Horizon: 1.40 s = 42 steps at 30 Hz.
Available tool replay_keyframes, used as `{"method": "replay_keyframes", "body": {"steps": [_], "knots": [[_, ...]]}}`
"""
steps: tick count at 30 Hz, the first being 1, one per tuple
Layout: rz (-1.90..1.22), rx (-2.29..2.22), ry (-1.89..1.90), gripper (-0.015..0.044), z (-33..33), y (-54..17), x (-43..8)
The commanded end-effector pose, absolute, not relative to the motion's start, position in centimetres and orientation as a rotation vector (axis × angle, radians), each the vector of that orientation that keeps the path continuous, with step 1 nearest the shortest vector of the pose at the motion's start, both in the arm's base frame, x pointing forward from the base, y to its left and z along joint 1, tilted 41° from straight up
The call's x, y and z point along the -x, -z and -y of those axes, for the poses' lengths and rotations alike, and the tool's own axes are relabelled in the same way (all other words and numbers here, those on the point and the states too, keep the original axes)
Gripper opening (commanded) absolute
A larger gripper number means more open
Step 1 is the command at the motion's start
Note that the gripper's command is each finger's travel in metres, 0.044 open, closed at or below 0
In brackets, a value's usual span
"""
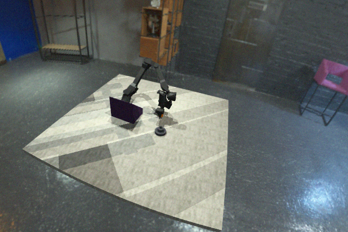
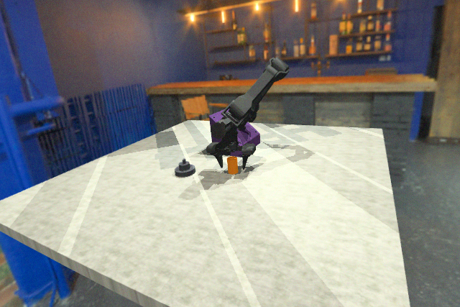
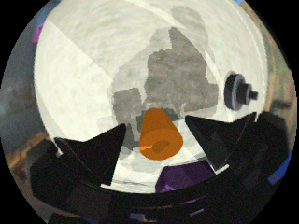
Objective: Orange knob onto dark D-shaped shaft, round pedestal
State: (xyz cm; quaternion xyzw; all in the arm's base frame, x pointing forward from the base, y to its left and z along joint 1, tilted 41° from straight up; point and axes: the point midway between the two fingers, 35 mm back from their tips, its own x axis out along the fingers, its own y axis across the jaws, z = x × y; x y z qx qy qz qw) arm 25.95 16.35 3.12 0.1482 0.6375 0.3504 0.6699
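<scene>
The orange knob (image 1: pixel 162 115) (image 2: pixel 232 165) (image 3: pixel 156 131) stands upright on the table, with its hole facing up in the wrist view. My gripper (image 2: pixel 233 168) (image 3: pixel 156 122) is open, pointing down, with one finger on each side of the knob and a gap on both sides. The fingertips are low, near the knob's lower half in the exterior view. The dark round pedestal (image 1: pixel 160 132) (image 2: pixel 184 170) (image 3: pixel 234 91) stands on the table a short way from the knob, its shaft pointing up. The flat side of the shaft cannot be made out.
A dark purple angular block (image 1: pixel 123 110) (image 2: pixel 249 135) (image 3: pixel 184 176) stands behind the gripper, near the arm's base. The pale table (image 1: pixel 179 167) (image 2: pixel 148 229) carries patchy shadows and light stripes. The pedestal is to the left of the gripper in the exterior view.
</scene>
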Motion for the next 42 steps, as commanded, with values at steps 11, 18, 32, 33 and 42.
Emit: {"method": "replay_keyframes", "body": {"steps": [11, 18, 32, 33, 42], "knots": [[-1.449, -0.334, -0.785, 0.023, -16.8, -2.3, -25.5], [-1.449, -0.334, -0.785, 0.0144, -16.8, -2.3, -25.5], [-1.452, -0.322, -0.774, 0.0, -12.4, -7.0, -27.0], [-1.452, -0.322, -0.774, 0.0, -12.0, -7.4, -27.1], [-1.452, -0.328, -0.779, 0.0, -8.2, -12.1, -26.7]]}}
